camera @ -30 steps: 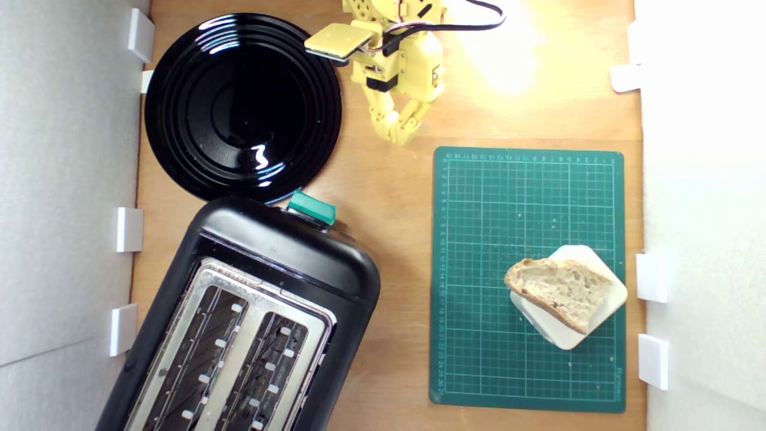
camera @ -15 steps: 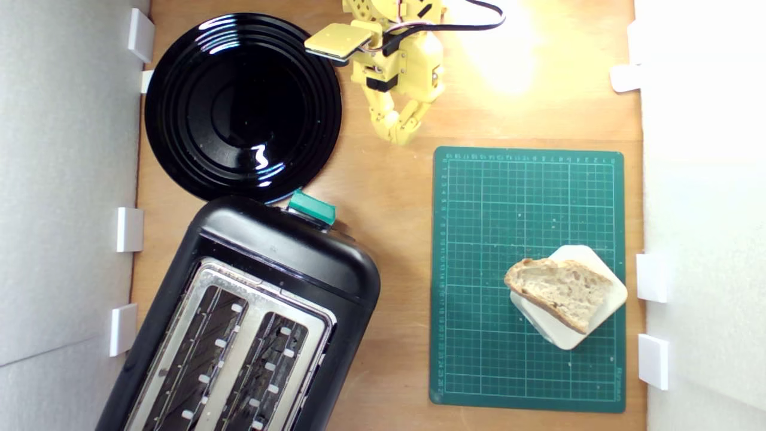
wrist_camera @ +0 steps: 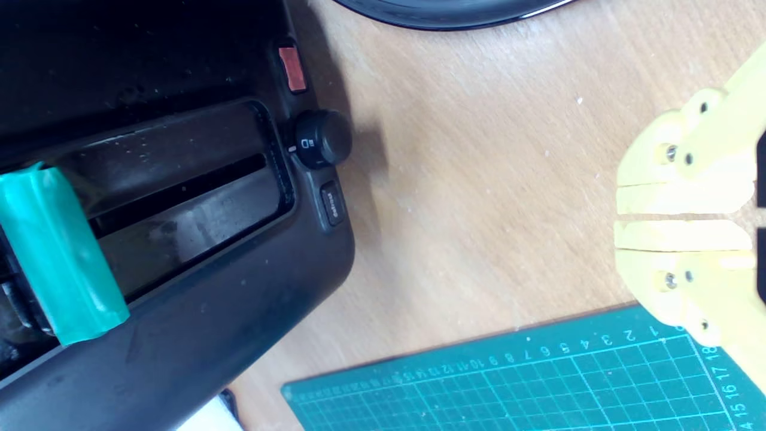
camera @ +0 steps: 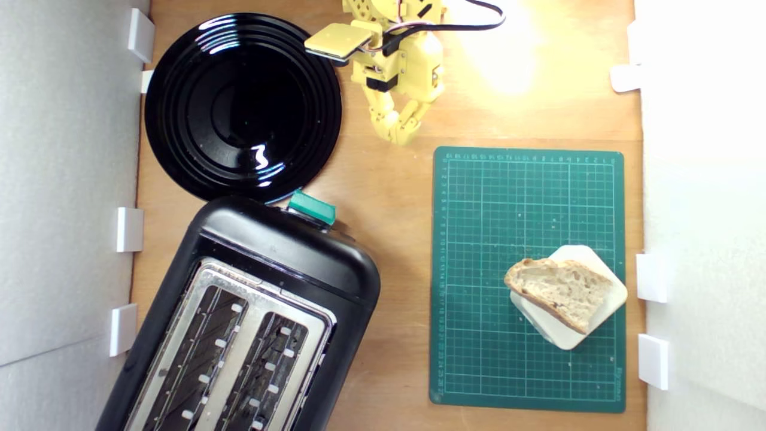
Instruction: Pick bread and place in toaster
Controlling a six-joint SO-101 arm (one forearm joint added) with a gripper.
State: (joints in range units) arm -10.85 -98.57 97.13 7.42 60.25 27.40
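1. Bread [camera: 561, 291] is what we are after – it lies flat on a cream rounded-square block [camera: 607, 281], which sits on the green cutting mat [camera: 508, 197] toward the exterior view's right, well apart from our hand [camera: 400, 133].
2. We judge the task to be at its very start: nothing is lifted, and both slots of the toaster [camera: 281, 251] look empty.
3. Our hand hangs over bare bench [camera: 383, 197] between the black plate [camera: 242, 105] and the mat. In the wrist view the two yellow fingers [wrist_camera: 682, 197] sit nearly together, with only a thin slit between them and nothing in it.
4. The next move, as we read it, calls for a reach across the mat to the slice and a widening of the hand – the fingers must spread enough to take it by its edges.
5. The slice is a half-oval with pale, holey crumb and a brown crust; it overhangs the block on one side, which may give a finger room to get under.
6. The toaster is black plastic with a silver metal top plate, two long slots and a green lever [camera: 311, 208]; it stands askew on the wooden bench, so the slice would have to be turned upright and lined up with a slot.
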